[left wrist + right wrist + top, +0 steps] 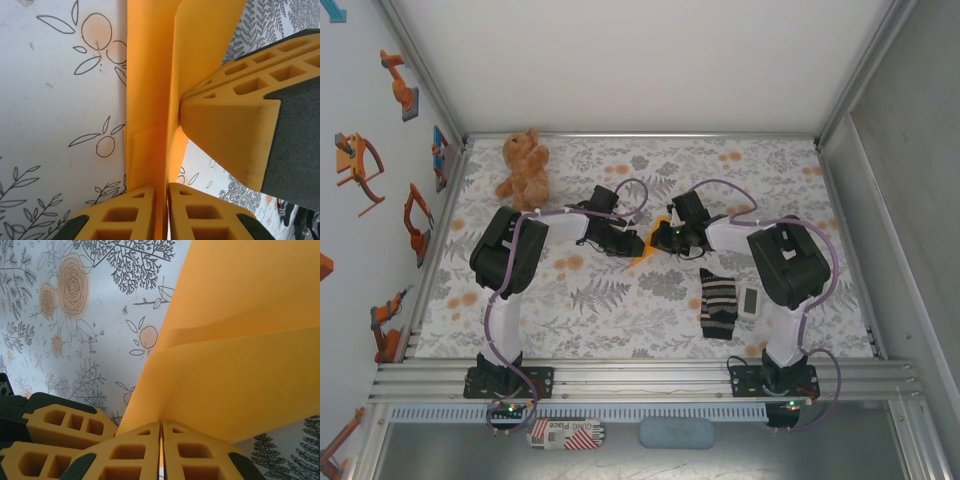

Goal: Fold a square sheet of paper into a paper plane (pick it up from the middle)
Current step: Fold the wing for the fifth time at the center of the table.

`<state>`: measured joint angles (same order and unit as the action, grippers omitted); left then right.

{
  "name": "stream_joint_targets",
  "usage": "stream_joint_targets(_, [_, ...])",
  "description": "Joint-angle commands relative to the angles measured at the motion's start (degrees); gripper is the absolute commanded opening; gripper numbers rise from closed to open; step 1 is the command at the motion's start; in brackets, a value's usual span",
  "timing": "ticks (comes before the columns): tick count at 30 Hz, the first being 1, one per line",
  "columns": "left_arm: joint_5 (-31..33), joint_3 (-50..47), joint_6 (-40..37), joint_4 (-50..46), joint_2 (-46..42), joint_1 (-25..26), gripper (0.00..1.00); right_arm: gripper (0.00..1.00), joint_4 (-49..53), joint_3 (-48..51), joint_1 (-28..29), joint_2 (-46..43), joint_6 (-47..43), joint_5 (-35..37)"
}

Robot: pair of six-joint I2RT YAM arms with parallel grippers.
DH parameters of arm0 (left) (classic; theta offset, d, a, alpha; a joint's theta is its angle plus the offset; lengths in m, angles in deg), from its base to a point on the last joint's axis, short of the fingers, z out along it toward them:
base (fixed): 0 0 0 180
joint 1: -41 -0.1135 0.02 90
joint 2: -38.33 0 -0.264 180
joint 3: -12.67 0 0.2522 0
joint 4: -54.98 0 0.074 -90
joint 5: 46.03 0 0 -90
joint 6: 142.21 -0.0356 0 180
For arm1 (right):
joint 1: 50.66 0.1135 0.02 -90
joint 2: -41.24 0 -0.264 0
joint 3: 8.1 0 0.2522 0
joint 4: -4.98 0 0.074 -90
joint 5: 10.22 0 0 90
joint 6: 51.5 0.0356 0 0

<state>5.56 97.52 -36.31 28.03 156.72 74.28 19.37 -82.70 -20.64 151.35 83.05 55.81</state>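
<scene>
A: Tools?
B: My left tool (pixel 161 202) and right tool (pixel 161 437) both pinch the folded sheet of paper (pixel 240 340), just above the counter (pixel 620 300) middle.
A: Why both?
B: To pin the crease, I judge.

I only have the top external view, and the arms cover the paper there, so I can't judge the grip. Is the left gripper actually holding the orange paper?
Observer: Yes. In the left wrist view the left gripper is shut on the orange paper, which is pinched between its fingers.
Operator: And the right one?
Observer: The right wrist view shows the right gripper shut on the paper too, with the sheet caught between its closed fingertips.
Operator: Is the paper flat or folded there?
Observer: Folded. The left wrist view shows two layers meeting at a crease that runs up from the left gripper.
</scene>
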Motion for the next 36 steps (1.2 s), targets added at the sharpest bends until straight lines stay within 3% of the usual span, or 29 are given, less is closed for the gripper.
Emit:
stream_joint_targets(1, [3.0,-1.12,0.0,-5.62,3.26,0.09,0.15,0.1,1.49,-0.82,-0.23,1.49,0.52,1.53])
stream_joint_targets(12, [2.91,-1.38,-0.08,-5.61,3.51,0.1,0.15,0.1,1.76,-2.11,-0.23,2.53,-0.16,0.71])
stream_joint_targets(24, [3.21,-2.25,0.08,-4.92,4.07,0.12,0.13,0.14,-0.1,-0.95,-0.23,-2.34,-2.89,-0.72])
stream_joint_targets(32, [3.44,-2.74,0.36,-4.21,4.3,0.1,0.11,0.15,-1.77,2.95,-0.21,-5.89,-2.63,2.88])
stream_joint_targets(36, [3.44,-3.04,0.39,-3.77,4.59,0.03,0.11,0.16,-2.66,2.18,-0.23,-3.18,-2.68,-0.28])
